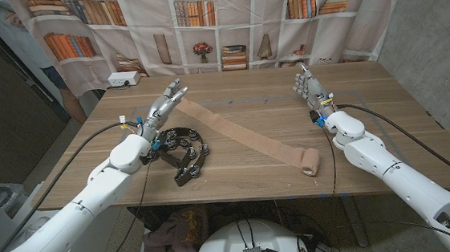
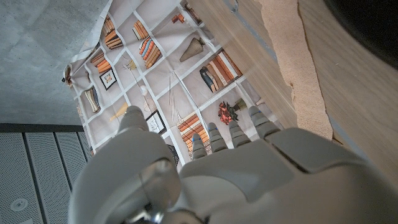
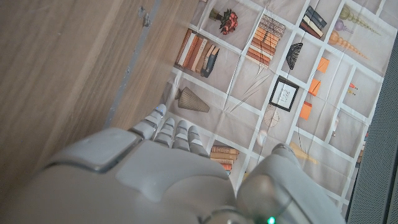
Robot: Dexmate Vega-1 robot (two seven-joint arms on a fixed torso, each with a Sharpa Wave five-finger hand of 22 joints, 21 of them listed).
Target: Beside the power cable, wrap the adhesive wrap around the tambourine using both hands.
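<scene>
Looking down from the head camera, I judge the wrapping has not yet begun: the tan adhesive wrap (image 1: 246, 137) lies unrolled in a long strip across the wooden table (image 1: 385, 121), running from beside my left hand (image 1: 167, 101) down to its remaining roll (image 1: 311, 162) near the table's front edge on my right side. The black tambourine (image 1: 183, 149) sits just in front of my left forearm, close to the strip's left portion but apart from it as far as I can tell, with no wrap on it. A black power cable (image 1: 89, 137) curves along the left side of the table toward that arm. My left hand hovers over the far end of the strip, fingers extended and close together, holding nothing; the fingertips do not touch the wrap. In the left wrist view the fingers (image 2: 230, 134) reach out straight with the strip running past them. My right hand (image 1: 312, 87) stands raised toward the far right of the table, fingers upright and slightly apart, empty and well away from the roll. Next, I think, one hand must take the tambourine while the other picks up the strip's free end, bringing them together beside the cable.
</scene>
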